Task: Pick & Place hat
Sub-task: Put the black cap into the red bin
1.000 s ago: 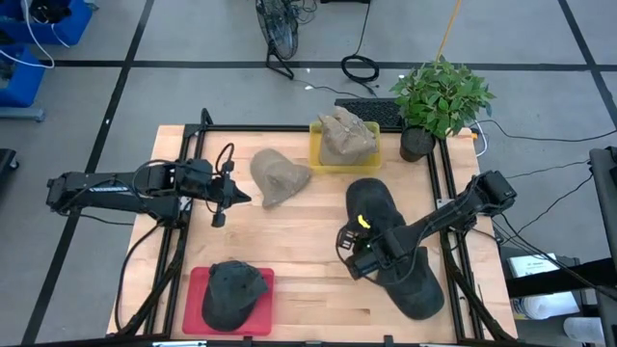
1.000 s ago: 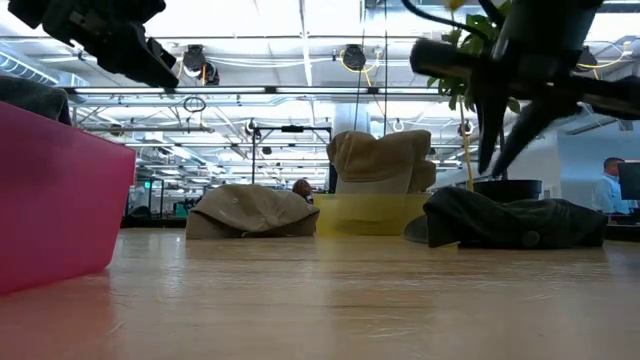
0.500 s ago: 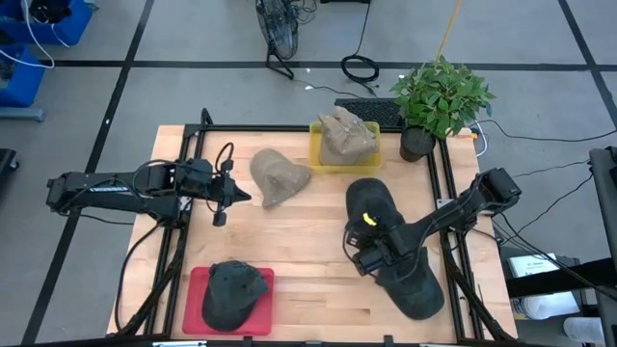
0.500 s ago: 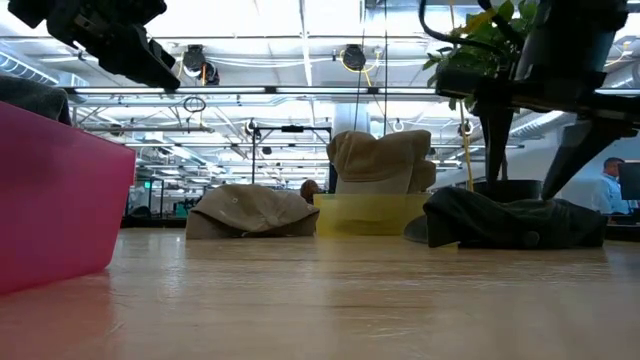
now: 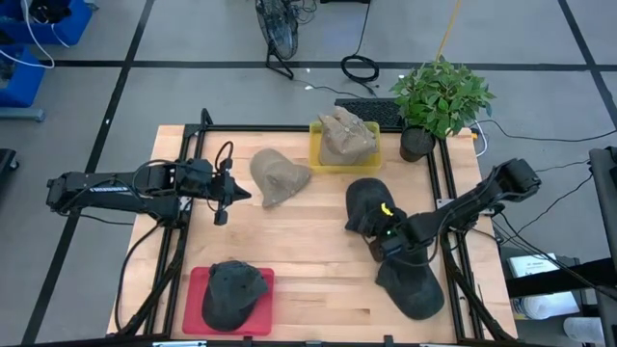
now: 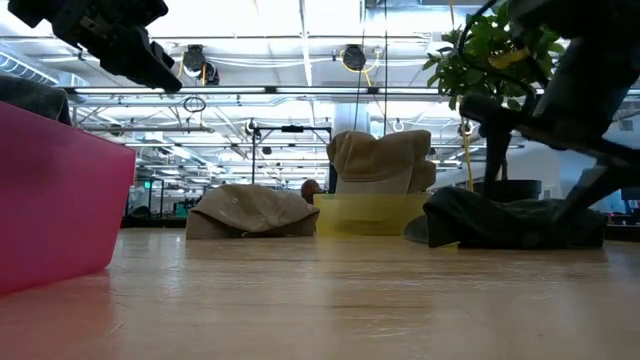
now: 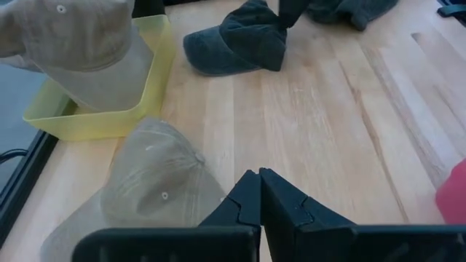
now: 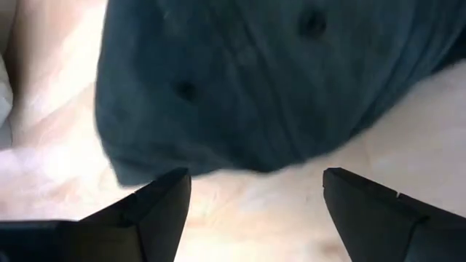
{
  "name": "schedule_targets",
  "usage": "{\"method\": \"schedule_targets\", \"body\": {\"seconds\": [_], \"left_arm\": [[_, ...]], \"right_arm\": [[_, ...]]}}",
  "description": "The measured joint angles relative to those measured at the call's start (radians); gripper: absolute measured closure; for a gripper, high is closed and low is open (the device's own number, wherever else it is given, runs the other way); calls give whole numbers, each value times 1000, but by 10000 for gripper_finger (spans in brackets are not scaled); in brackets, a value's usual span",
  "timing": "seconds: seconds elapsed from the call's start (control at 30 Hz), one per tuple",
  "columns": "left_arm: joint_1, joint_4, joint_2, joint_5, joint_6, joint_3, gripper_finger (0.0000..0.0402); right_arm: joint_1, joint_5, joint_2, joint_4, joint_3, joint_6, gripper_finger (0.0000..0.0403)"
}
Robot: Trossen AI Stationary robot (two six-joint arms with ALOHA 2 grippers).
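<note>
Two dark hats lie on the wood at the right, one farther [image 5: 364, 200] and one nearer [image 5: 415, 285]. My right gripper [image 5: 388, 235] hangs open between them. In its wrist view a dark hat [image 8: 255, 80] fills the space ahead of the spread fingers [image 8: 255, 211], which touch nothing. A tan hat [image 5: 280, 176] rests on the table at mid-left. My left gripper [image 5: 222, 200] stays shut beside it, off the table and holding nothing [image 7: 258, 198]. Another tan hat [image 5: 344, 138] sits in a yellow tray [image 5: 316, 154]. A third dark hat [image 5: 234, 292] sits in a red tray [image 5: 198, 289].
A potted plant [image 5: 439, 101] stands at the far right corner, beside a keyboard [image 5: 369, 113]. Black frame rails [image 5: 445, 183] run along the table's sides. Bare wood lies between the red tray and the dark hats [image 5: 318, 280].
My right gripper has opened wide and moved toward the table's right edge and slightly toward the far edge, ending over the gap between the two dark hats. The hats lie as before.
</note>
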Motion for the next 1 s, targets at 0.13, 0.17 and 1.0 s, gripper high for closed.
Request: {"method": "schedule_targets", "body": {"seconds": [0.13, 0.17, 1.0], "left_arm": [[0, 5, 0, -5, -17, 0, 397], [0, 7, 0, -6, -25, 0, 397], [0, 51, 0, -25, -65, 1, 388]], "right_arm": [[-22, -2, -20, 13, -56, -1, 109], [-27, -1, -20, 13, -63, -1, 109], [-160, 101, -19, -86, -126, -179, 268]]}}
